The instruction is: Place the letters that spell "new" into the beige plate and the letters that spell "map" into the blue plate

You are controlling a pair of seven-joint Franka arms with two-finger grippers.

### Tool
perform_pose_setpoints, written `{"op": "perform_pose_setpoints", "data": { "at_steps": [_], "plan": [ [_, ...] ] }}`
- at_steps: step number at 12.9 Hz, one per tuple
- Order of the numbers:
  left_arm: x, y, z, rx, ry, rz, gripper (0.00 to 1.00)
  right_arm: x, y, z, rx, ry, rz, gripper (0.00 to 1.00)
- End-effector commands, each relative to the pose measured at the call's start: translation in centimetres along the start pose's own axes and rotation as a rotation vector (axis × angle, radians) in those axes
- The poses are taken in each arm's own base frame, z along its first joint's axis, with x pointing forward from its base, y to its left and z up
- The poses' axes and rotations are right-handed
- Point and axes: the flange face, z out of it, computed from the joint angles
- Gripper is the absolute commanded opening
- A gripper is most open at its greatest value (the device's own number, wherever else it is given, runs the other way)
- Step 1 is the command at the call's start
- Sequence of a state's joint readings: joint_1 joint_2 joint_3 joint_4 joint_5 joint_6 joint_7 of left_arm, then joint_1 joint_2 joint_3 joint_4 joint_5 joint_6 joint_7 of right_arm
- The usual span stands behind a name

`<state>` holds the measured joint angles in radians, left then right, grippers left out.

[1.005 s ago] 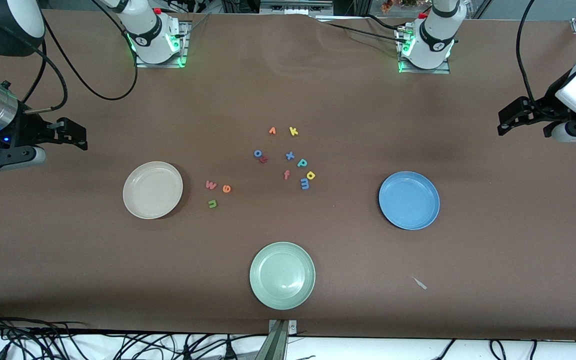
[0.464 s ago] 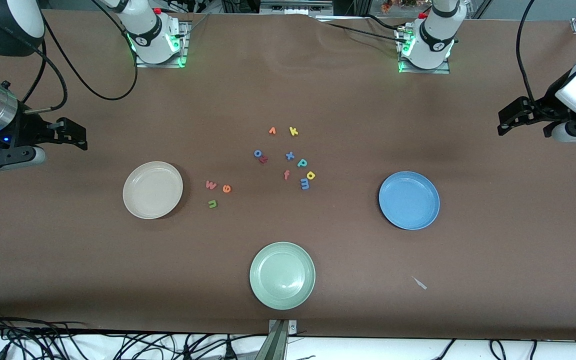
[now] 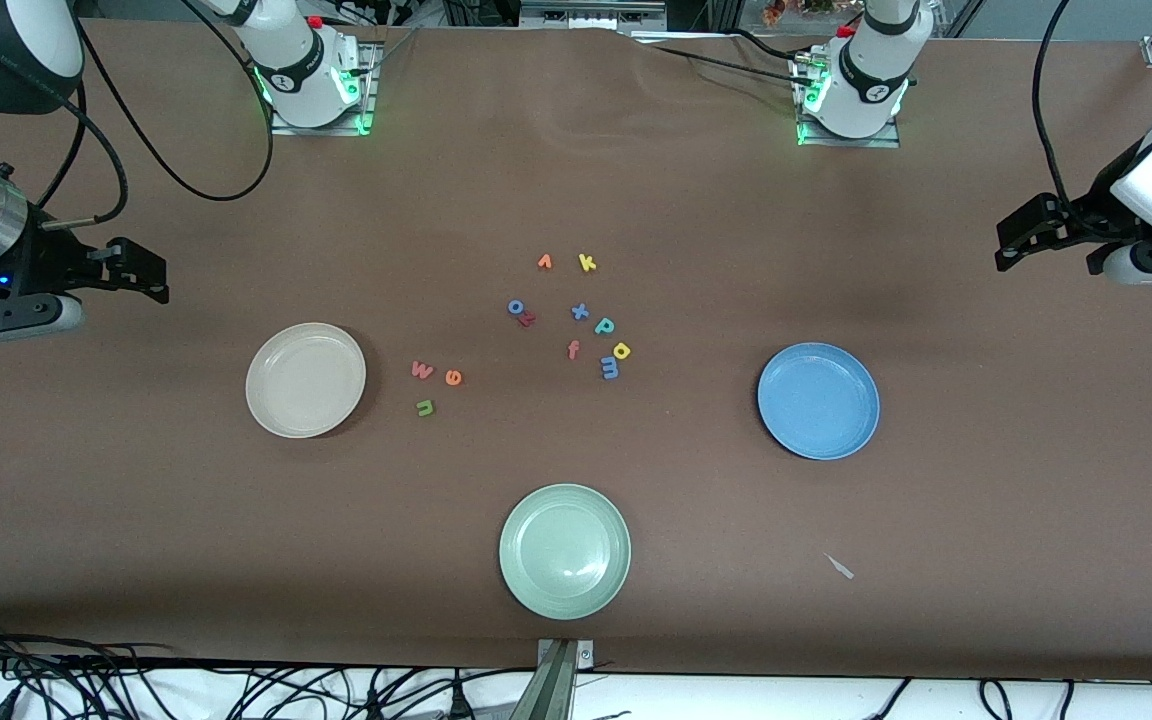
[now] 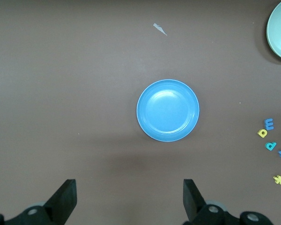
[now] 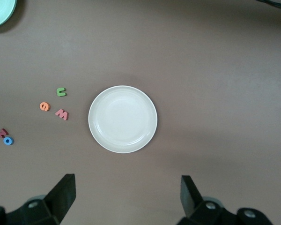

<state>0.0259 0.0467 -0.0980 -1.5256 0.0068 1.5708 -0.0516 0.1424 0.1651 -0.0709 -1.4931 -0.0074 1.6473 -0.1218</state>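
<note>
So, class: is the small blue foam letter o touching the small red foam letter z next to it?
Touching. In the front view the blue foam o and red foam z overlap at their edges with no table showing between them; the right wrist view shows them pressed together too.

Right wrist view: right gripper [image 5: 126, 197] up over bare table [image 5: 215, 70], fingers [image 5: 63, 192] spread wide, nothing between them. Beige plate [image 5: 122, 119] sits flat, nothing in it. Just beside the plate: pinkish-red w [image 5: 62, 114], orange e [image 5: 44, 106], green n [image 5: 61, 92], all on the table, apart from each other. Well apart from the plate: blue o [image 5: 8, 140] touching red z [image 5: 2, 133]. Pale green plate [image 5: 1, 11] partly in view at the edge.
</note>
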Motion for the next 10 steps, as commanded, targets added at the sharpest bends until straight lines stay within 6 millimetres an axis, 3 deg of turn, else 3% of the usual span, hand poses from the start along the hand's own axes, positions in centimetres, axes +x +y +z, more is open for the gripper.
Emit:
{"op": "perform_pose_setpoints", "data": {
  "at_steps": [1,10],
  "plan": [
    [0.16,-0.07,-0.62,-0.006,-0.003,0.007,1.0,0.09,0.53,-0.64,0.0,0.015,0.017,0.99],
    [0.22,-0.14,-0.55,-0.008,-0.003,0.006,1.0,-0.01,1.27,-0.62,-0.003,0.015,0.028,0.99]
  ]
}}
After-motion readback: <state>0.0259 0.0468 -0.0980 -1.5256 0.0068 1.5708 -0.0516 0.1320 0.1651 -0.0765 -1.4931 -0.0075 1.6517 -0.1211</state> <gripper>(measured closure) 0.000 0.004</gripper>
